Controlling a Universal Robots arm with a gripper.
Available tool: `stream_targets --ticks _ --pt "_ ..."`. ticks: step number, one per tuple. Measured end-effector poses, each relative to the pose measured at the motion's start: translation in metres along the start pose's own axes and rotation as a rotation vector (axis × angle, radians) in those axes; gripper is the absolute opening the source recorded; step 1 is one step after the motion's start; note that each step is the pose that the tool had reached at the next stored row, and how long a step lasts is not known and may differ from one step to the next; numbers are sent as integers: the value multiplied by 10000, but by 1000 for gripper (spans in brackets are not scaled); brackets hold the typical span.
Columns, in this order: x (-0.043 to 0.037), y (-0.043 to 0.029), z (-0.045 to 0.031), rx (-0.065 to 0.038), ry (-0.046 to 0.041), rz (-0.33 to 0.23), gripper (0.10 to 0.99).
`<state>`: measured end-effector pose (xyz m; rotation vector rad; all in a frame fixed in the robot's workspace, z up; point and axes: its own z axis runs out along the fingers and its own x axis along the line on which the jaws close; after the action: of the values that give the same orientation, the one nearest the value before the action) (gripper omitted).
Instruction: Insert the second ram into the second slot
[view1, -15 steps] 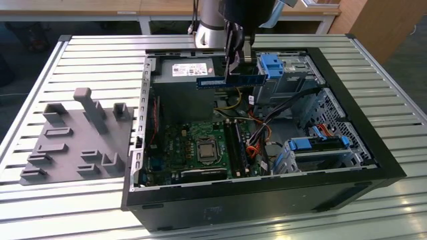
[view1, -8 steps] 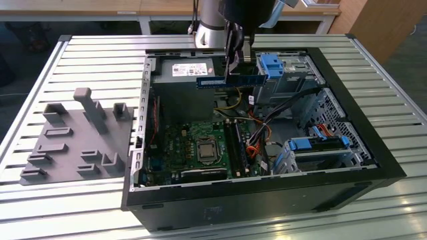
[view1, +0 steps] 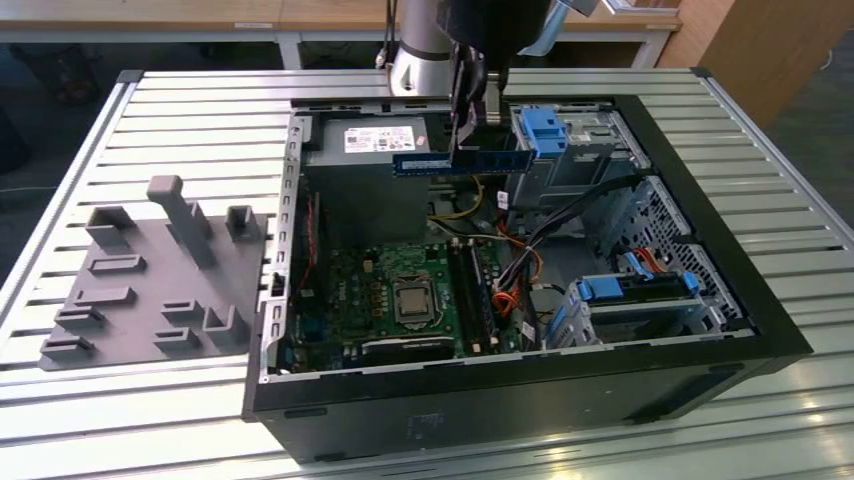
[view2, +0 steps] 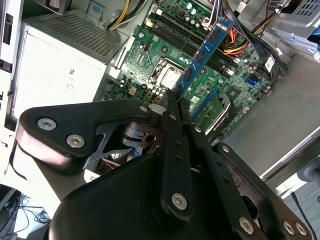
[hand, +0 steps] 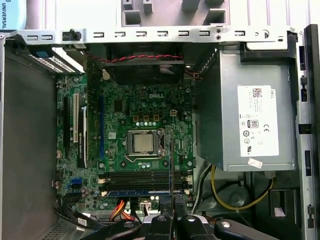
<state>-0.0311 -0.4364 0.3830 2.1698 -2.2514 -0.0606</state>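
Gripper (view2: 173, 100) clamped on second ram (view2: 207, 52); stick's long axis prob. crosswise to RAM slots (hand: 142, 178) below it.

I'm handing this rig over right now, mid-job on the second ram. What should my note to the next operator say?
The end effector is shut on the second ram.
Position: the ram hangs in the air over the open computer case, above the motherboard, and touches no slot.
Done: a blue stick appears already seated in one memory slot.
Left: the second ram is not yet in a slot; the dark slots beside the seated stick look empty.
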Motion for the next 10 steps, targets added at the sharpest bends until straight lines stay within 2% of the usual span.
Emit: stream_targets --ticks 10 --pt "0 0 0 3 -9 231 133"
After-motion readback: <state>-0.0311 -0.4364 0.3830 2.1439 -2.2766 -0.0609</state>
